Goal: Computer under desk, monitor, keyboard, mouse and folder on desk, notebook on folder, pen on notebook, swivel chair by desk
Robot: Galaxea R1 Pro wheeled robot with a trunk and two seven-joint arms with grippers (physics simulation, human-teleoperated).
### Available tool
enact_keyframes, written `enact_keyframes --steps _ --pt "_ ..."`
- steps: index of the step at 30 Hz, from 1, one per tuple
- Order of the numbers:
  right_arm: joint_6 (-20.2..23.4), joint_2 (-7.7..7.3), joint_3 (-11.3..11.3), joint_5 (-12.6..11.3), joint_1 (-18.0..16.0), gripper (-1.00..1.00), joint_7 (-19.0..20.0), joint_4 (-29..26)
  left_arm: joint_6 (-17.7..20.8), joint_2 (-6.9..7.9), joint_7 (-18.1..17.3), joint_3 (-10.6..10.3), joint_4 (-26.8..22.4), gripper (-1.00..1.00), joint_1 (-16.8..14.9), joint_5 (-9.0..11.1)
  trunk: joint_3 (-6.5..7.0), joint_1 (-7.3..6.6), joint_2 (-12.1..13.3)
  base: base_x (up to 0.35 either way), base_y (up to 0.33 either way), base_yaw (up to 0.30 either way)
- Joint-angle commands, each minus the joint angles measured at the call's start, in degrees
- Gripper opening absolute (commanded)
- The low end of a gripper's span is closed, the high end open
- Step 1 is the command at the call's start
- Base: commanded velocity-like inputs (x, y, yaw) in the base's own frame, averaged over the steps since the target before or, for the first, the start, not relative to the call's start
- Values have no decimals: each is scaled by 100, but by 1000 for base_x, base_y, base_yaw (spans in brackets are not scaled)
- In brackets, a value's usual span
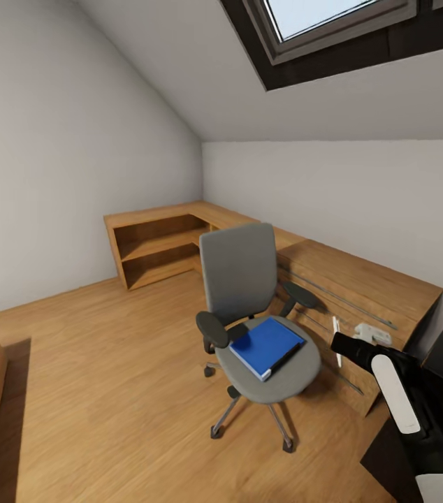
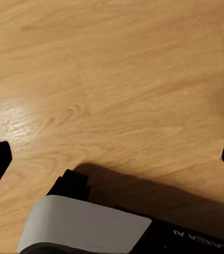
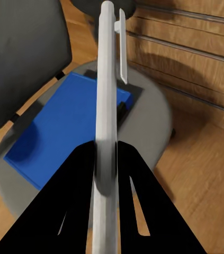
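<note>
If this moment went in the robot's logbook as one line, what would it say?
right gripper: shut on white pen | left gripper: open over floor | blue folder: on swivel chair seat | chest of drawers: behind chair

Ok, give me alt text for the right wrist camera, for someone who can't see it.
The right gripper is shut on a white pen, held out over a grey swivel chair. A blue folder lies flat on the chair's seat, with the wooden chest of drawers beside it and wooden floor below.
</note>
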Motion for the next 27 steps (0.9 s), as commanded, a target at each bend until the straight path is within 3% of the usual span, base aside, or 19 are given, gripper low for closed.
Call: enact_keyframes --steps 1,3,4,6,10,15,20,27 --pt "9 -3 -5 -71 -4 -100 -41 -15 20 1 -74 -46 14 100 -15 48 13 -23 38 0 0 -11" --pt "5 -8 -11 -70 -4 -100 -45 -37 16 -15 -147 -49 42 100 -22 48 48 -67 119 0 0 -7" --pt "13 -13 -259 -71 -4 -100 -48 -53 -276 -27 -195 -56 146 100 -27 44 66 -89 159 0 0 -160" --pt "35 -14 -305 -72 -4 -100 -48 -87 -546 -61 -205 -85 251 100 -28 26 84 -111 199 0 0 -229" --pt "23 -14 -451 -70 -4 -100 -48 -82 -720 -71 -212 -211 272 100 -28 -50 84 -111 199 0 0 -259" --pt "19 -7 -990 -70 -4 -100 -48 -66 -1240 -80 -210 -426 298 100 -27 -74 84 -111 199 0 -35 -265" --pt "54 -9 -1387 -70 -4 -100 -48 -69 -1390 -96 -199 -619 421 100 -27 -78 84 -111 199 57 -236 -266" --pt "8 -12 -1493 -54 -4 -100 -53 -56 -1414 -187 -174 -776 465 100 -27 -137 84 -111 199 132 -312 -202"
